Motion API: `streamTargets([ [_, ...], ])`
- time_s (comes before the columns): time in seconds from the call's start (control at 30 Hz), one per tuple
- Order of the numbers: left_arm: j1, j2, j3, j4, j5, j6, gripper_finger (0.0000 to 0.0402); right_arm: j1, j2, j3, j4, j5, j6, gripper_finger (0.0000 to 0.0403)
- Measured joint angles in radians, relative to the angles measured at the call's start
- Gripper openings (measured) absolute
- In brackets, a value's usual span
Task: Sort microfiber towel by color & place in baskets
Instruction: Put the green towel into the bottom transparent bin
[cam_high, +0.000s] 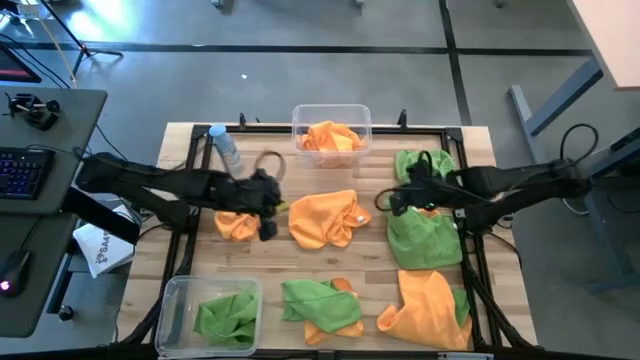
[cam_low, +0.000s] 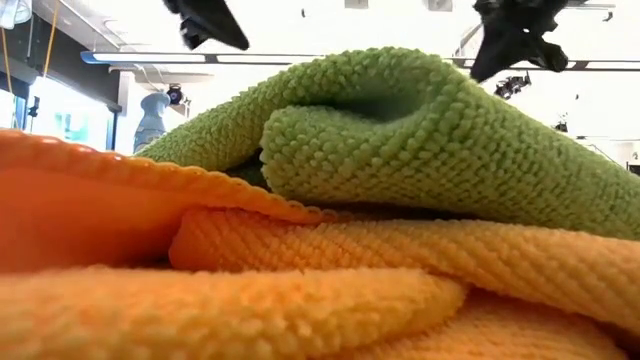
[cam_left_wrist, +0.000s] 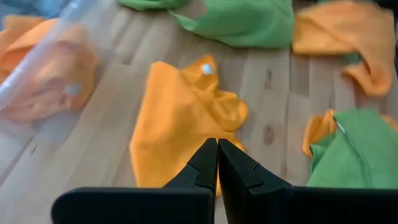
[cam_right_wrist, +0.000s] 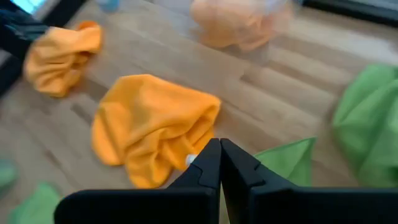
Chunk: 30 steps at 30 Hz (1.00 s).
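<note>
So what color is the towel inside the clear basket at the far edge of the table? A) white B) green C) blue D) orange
D: in the high view the basket at the far edge holds an orange towel; the green one lies in the other basket.

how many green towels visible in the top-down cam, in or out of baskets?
4 green towels: one in the near-left basket, one at near centre, two on the right. Green beneath the near-right orange towel may be another.
</note>
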Motion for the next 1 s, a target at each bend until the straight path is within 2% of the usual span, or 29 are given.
streamTargets([
  [0.27,-0.100,0.322,0.308,-0.173,-0.010,0.060,0.0000,0.045,-0.092,-0.081,0.034,0.001,0.029,0.0001],
  [0.53,-0.185,0.556,0.498,-0.234,0.017,-0.008,0.0000,0.044,-0.091,-0.081,0.047,-0.001,-0.076,0.0000],
  [0.67,-0.216,0.629,0.536,-0.221,0.072,-0.107,0.0000,0.044,-0.091,-0.081,0.046,-0.004,-0.082,0.0000],
  [0.8,-0.231,0.680,0.536,-0.188,0.076,-0.189,0.0006,0.044,-0.091,-0.081,0.046,-0.024,-0.119,0.0000],
  [0.9,-0.231,0.707,0.536,-0.183,0.089,-0.248,0.0022,0.044,-0.091,-0.081,0.044,-0.048,-0.134,0.0000],
  [1.0,-0.231,0.726,0.536,-0.171,0.159,-0.267,0.0047,0.044,-0.091,-0.081,0.038,-0.051,-0.135,0.0000],
])
